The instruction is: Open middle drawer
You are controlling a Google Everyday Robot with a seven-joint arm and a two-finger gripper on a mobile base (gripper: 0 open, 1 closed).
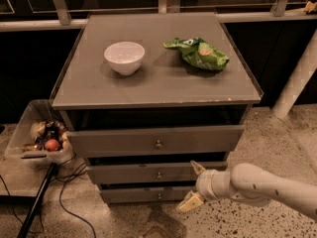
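Note:
The grey cabinet has three drawers. The middle drawer (148, 174) has a plain grey front with a small round metal knob (159, 174) at its centre and stands out a little from the cabinet. The top drawer (124, 142) stands out further; the bottom drawer (133, 195) is the lowest front. My gripper (194, 185) is at the right end of the middle drawer's front, open, with one fingertip (197, 167) up by that front and the other (187, 204) low near the bottom drawer. It holds nothing.
A white bowl (124, 57) and a green chip bag (197, 52) lie on the cabinet top (99, 90). A clear bin (25, 148) with items stands at the left, with cables (67, 192) on the speckled floor. A white post (297, 78) stands at the right.

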